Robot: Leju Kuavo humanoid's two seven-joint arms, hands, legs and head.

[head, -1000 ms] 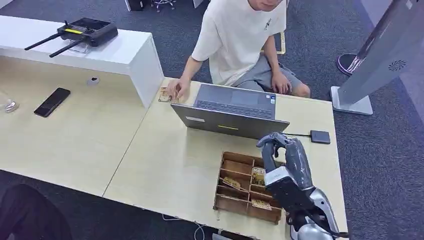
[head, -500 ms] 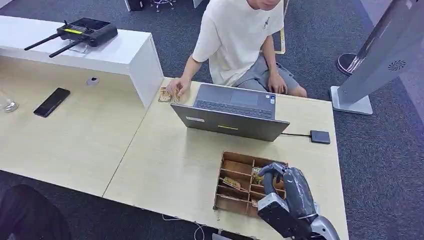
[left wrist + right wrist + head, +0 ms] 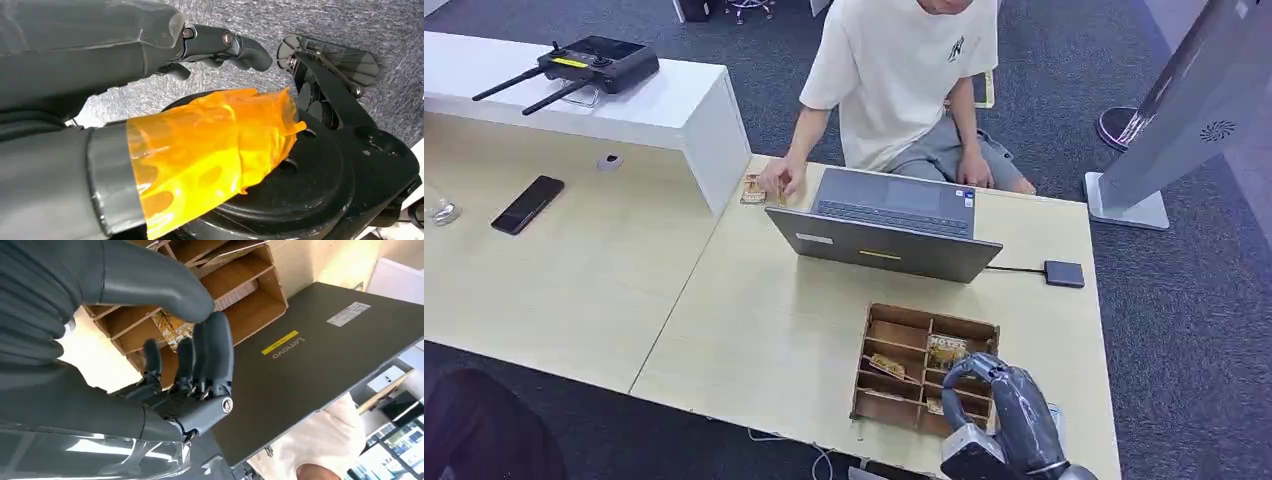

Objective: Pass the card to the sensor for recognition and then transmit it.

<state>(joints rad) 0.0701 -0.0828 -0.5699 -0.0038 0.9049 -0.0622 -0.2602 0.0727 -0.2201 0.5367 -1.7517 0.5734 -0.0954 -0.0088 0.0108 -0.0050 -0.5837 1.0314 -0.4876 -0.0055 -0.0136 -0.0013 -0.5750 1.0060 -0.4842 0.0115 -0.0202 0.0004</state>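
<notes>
Hanging at the robot's side, the left hand (image 3: 150, 100) is gripping nothing, its fingers loosely apart above the floor. Across the table (image 3: 754, 330), toward five o'clock from the laptop (image 3: 884, 235), the wooden divided box (image 3: 921, 370) is holding the cards; one card (image 3: 946, 351) is lying in a compartment on the box's right side. Hovering over that side, the right hand (image 3: 1004, 415) is empty, with its fingers curled but parted. Thin, stiff and light, the card is likely demanding an edge pinch, since lying flat it is offering little purchase. At two o'clock, the sensor (image 3: 1064, 273) is waiting.
</notes>
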